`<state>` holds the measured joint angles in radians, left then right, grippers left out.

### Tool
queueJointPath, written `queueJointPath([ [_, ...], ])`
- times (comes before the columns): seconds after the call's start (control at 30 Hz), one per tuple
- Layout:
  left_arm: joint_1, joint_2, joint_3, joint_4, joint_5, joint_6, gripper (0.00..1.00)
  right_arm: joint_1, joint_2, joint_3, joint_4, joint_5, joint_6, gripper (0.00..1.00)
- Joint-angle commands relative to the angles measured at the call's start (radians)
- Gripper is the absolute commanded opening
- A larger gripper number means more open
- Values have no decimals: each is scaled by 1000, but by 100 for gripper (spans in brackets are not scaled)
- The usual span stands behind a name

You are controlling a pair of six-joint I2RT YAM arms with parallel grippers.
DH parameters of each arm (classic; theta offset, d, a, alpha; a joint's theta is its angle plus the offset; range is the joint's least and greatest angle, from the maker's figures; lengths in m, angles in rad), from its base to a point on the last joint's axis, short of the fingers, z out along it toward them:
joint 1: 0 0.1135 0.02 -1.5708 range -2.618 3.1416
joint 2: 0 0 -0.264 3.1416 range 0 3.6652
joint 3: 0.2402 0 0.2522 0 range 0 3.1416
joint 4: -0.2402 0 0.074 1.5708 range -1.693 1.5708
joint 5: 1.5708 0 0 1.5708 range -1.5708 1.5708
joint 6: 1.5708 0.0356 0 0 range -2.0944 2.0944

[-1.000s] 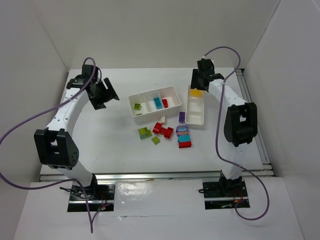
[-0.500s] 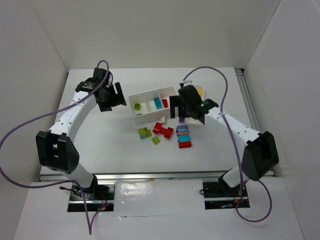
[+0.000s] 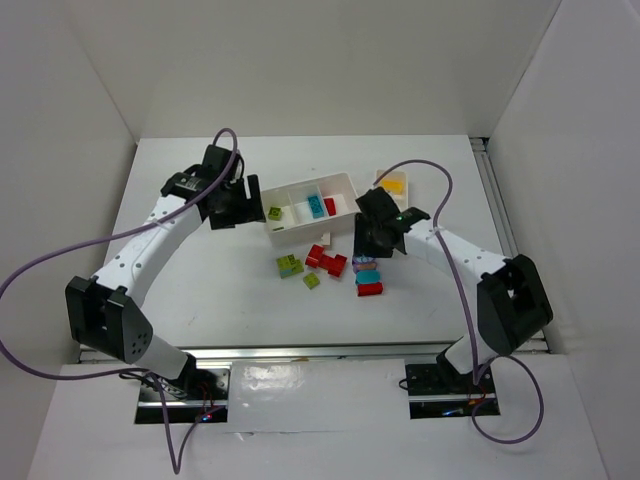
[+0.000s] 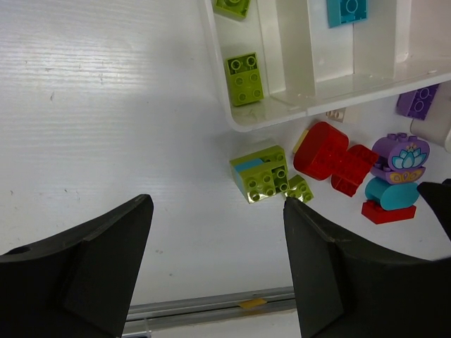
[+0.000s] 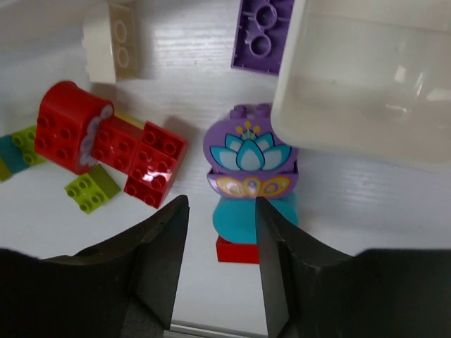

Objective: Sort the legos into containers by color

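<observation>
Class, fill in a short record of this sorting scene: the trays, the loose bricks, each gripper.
Wide tray: lime bricks, teal brick, red brick
Narrow tray: yellow brick
Loose: purple flower piece topping a stack, red cluster, lime pair, purple brick
Left gripper: open, empty
Right gripper: jaws apart, above flower piece
</observation>
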<state>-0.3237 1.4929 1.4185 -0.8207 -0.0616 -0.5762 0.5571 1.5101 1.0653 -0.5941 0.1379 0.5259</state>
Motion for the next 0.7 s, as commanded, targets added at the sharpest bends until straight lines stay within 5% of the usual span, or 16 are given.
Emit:
queueJointPath([
  [0.0,-6,3,45,0,-17,7,85,-22,53,74,88,-37,14,49],
  [0.23,-15,21,56,0,-27,7,85,-85,202,162,133,12,2,35],
  [0.47,-15,33,75,0,-37,7,85,-216,248,160,116,91,-9,33],
  [0.67,-15,55,94,0,-27,7,85,-214,234,170,152,33,-61,39],
])
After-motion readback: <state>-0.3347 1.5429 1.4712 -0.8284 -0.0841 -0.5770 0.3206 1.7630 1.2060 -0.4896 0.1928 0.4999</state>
